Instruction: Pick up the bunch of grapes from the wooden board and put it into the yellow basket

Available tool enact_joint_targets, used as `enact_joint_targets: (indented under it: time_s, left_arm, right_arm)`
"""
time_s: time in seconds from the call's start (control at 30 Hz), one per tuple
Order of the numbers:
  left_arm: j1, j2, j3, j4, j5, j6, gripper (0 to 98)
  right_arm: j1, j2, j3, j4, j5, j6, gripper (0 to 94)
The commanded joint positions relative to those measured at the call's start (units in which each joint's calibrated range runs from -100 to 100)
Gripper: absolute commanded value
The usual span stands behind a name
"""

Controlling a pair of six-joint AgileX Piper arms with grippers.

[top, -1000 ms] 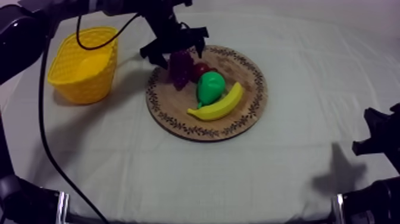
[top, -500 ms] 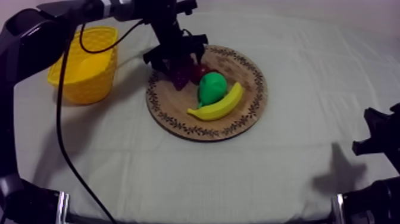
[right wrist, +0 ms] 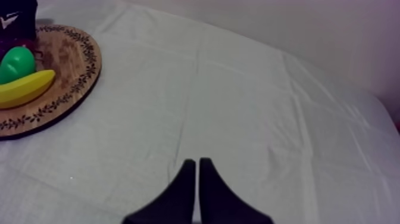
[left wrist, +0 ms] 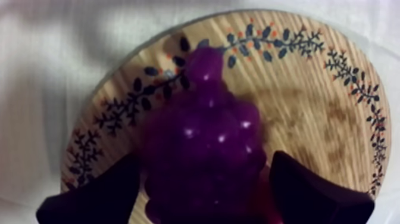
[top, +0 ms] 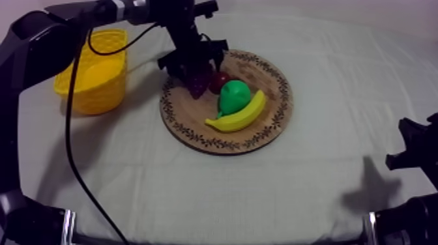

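Observation:
The purple bunch of grapes [top: 197, 83] lies on the left part of the round wooden board [top: 264, 127], beside the small red fruit [top: 218, 79]. My left gripper [top: 193, 67] is down over the bunch and open. In the left wrist view its two fingers [left wrist: 104, 199] stand on either side of the grapes [left wrist: 205, 140], close to them, with the board [left wrist: 315, 119] underneath. The yellow basket [top: 91, 73] stands left of the board. My right gripper [right wrist: 197, 162] is shut on nothing, raised above the table's right side [top: 412, 153].
A green pear [top: 233, 96] and a banana [top: 238, 115] lie on the board right of the grapes, also seen as pear [right wrist: 16, 63] and banana [right wrist: 24, 88] from the right wrist. Bare cloth stretches in front of and right of the board.
My left gripper has come down from just above the grapes until its fingers straddle the bunch. The grapes stay on the board. The right arm has not moved.

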Motion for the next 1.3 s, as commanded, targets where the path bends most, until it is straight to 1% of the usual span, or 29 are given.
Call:
enact_joint_targets:
  time_s: [0.0, 0.23, 0.4, 0.67, 0.87, 1.0, 1.17, 1.27]
  left_arm:
    - [0.0, 0.0, -0.3, -0.11, -0.2, -0.2, 75.5]
    - [0.2, -0.4, -0.3, -0.51, -1.0, -0.4, 63.8]
    - [0.2, -0.5, 0.3, -0.73, -2.1, -0.7, 59.2]
    - [0.5, -1.6, 1.9, -1.20, -4.2, -1.2, 57.2]
    - [1.2, -5.4, 5.4, -2.18, -7.7, -2.1, 57.8]
    - [1.9, -11.0, 9.3, -3.28, -9.1, -2.3, 57.8]
    - [3.2, -21.1, 15.0, -5.60, -8.5, -1.2, 57.9]
    - [3.7, -27.9, 20.3, -6.67, -8.7, -0.4, 58.1]
  right_arm:
    - [0.0, 0.0, 0.0, 0.0, 0.0, 0.0, 0.3]
    - [0.0, 0.0, 0.0, 0.0, 0.0, 0.0, 0.3]
    - [0.0, 0.0, 0.0, 0.0, 0.0, 0.0, 0.3]
    - [0.0, 0.0, 0.0, 0.0, 0.0, 0.0, 0.3]
    - [0.0, 0.0, 0.0, 0.0, 0.0, 0.0, 0.3]
    - [0.0, 0.0, 0.0, 0.0, 0.0, 0.0, 0.3]
    - [0.0, 0.0, 0.0, 0.0, 0.0, 0.0, 0.3]
    - [0.0, 0.0, 0.0, 0.0, 0.0, 0.0, 0.3]
